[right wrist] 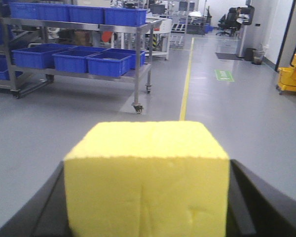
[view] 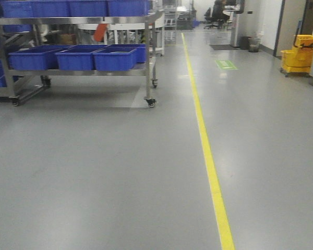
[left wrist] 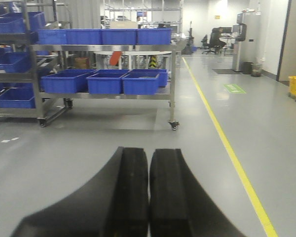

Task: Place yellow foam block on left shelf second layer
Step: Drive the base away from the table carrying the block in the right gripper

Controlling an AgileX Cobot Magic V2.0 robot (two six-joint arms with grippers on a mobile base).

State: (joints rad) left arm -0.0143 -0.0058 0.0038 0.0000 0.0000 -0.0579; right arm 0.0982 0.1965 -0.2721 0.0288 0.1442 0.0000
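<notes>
My right tool (right wrist: 147,165) is clamped on the yellow foam block (right wrist: 147,192), its dark fingers (right wrist: 259,202) pressed against the block's left and right faces. The block fills the lower middle of that wrist view and is carried above the grey floor (right wrist: 246,123). My left tool (left wrist: 149,155) has its two black fingers (left wrist: 130,187) closed flat against each other with nothing between them. Ahead and to my left stands a wheeled steel shelf cart (view: 148,57) carrying blue bins (view: 75,57) on its layers. A yellow line (view: 206,151) runs along the floor to the cart's right, and a yellow mop bucket (view: 298,54) sits by the far right wall.
</notes>
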